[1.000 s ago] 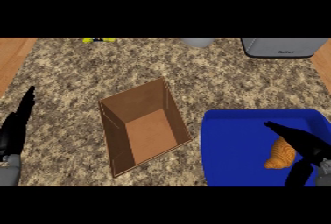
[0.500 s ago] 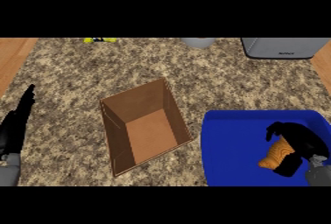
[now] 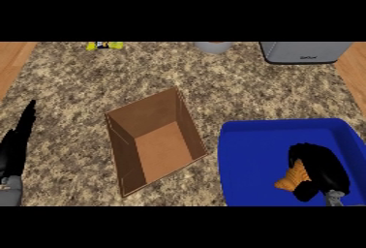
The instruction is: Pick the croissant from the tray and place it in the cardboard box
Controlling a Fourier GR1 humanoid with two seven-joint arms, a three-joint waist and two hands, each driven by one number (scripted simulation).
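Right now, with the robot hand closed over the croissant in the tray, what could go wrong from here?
The right robot hand covers most of the croissant, leaving one end exposed, so it might slip on lifting. The cardboard box sits angled, its near wall facing the blue tray; a low carry could knock it. The left robot hand rests far off, not steadying the box.

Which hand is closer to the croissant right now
Right. The right hand curls around the croissant in the blue tray; the left hand rests far across the counter.
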